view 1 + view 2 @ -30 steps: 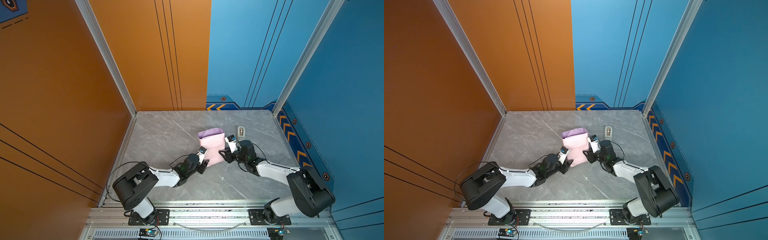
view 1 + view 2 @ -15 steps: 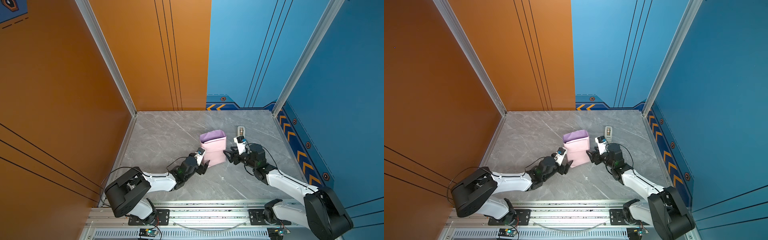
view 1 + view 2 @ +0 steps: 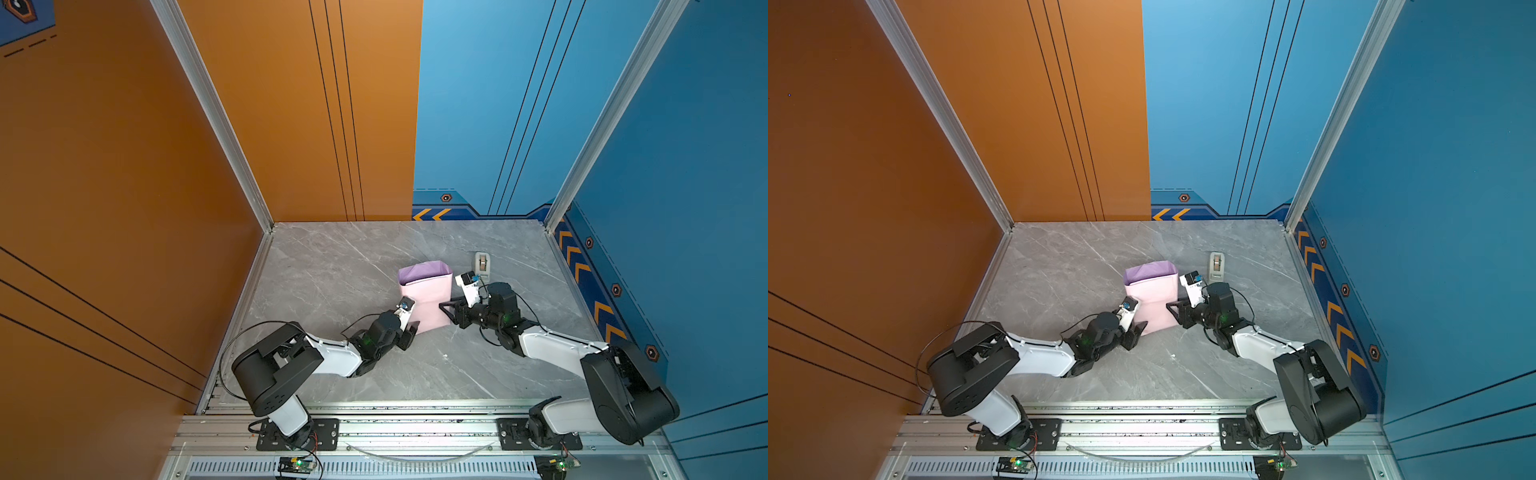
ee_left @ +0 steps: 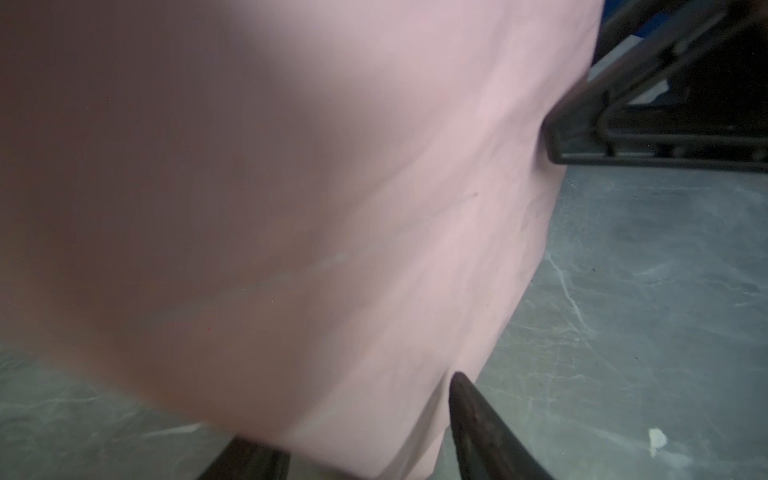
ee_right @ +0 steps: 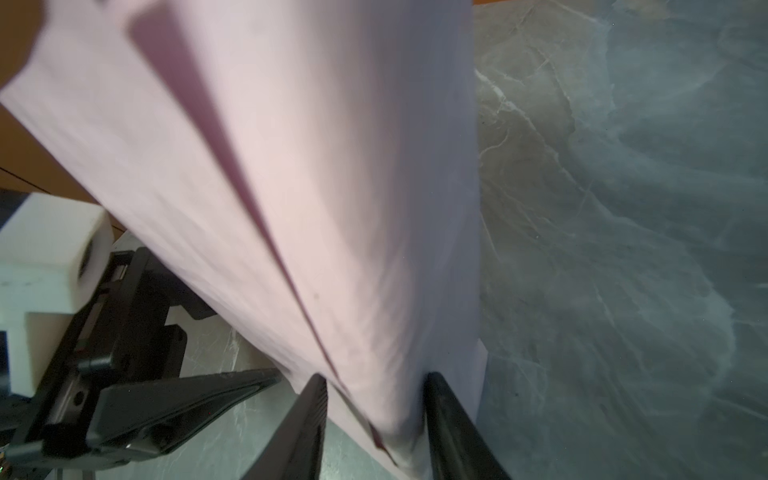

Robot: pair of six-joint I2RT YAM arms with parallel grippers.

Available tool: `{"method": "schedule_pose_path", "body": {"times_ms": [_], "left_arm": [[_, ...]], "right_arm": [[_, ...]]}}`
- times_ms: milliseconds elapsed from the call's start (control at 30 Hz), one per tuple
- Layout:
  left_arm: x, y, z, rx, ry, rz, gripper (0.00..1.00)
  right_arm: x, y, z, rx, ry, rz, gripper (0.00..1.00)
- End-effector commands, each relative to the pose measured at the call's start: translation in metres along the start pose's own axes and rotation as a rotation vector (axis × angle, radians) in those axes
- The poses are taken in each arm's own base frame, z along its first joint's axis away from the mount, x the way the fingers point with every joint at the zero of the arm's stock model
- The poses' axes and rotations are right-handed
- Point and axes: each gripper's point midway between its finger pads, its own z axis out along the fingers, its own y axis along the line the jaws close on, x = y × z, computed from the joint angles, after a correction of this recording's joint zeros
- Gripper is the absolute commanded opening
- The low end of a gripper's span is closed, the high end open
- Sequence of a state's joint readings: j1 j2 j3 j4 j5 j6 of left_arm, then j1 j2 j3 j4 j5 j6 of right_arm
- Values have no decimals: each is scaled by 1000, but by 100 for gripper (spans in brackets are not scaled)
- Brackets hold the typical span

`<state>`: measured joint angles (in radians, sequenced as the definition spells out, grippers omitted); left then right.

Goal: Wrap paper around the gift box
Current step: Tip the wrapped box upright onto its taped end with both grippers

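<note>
Two grippers flanked the paper (image 3: 426, 297), which stood up from the table (image 3: 332, 270) as a pink sleeve. Its lilac inside showed at the open top, and it sat just beside the tape dispenser (image 3: 482, 265), on the side away from the blue wall. The gift box did not show in any view; I judged it hidden inside the sleeve.

The right gripper (image 5: 374, 378), nearer the robot than the dispenser, pinched the sleeve's folded lower edge, with paper filling the gap between its fingers. The left gripper (image 4: 353, 415) sat at the sleeve's corner farthest from the dispenser. Its jaws stood apart with the paper's hem between them; whether they pressed it I could not tell.

The step in hand looked like drawing the wrap snug round the box. Done well, both sides would be pulled evenly and low, taut enough to hug the box without tearing the thin sheet. One side would then be pinned while the other went for tape.

No brand or readable writing appeared. Any label on the dispenser was too small to read, and the wall showed only orange chevrons and hexagon marks.
</note>
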<state>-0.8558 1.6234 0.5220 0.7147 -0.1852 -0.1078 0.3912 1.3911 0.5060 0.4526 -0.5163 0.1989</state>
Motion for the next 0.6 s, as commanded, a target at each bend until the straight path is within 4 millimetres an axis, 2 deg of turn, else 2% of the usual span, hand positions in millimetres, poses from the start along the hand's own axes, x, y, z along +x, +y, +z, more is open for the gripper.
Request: {"method": "schedule_pose_path", "body": {"times_ms": [0,133,200,233,300,333,367,467,533,567], "left_arm": [[8,-7,1,29,11,57,56],[24,-4,2,20,48,94,56],[25,-5,1,22,51,93,56],[24,-4,-1,20,46,84,57],[17,-3,-6,17,25,58,63],[13,-2,-9,14,14,43,66],[8,-2,-13,14,4,29,70],[-7,1,-25,10,10,-10,82],[-22,0,-32,26,10,-32,85],[-31,-1,-36,36,1,-38,91]], "right_arm": [[15,10,-4,-19,14,4,37],[28,13,-5,-14,34,20,35],[31,12,-8,1,33,24,36],[30,11,-11,10,29,23,38],[24,10,-18,27,15,22,54],[18,11,-24,33,1,19,60],[11,13,-29,38,-13,16,63],[-15,19,-46,49,-74,-1,68],[-30,26,-53,32,-97,-10,70],[-39,29,-55,24,-106,-9,71]]}}
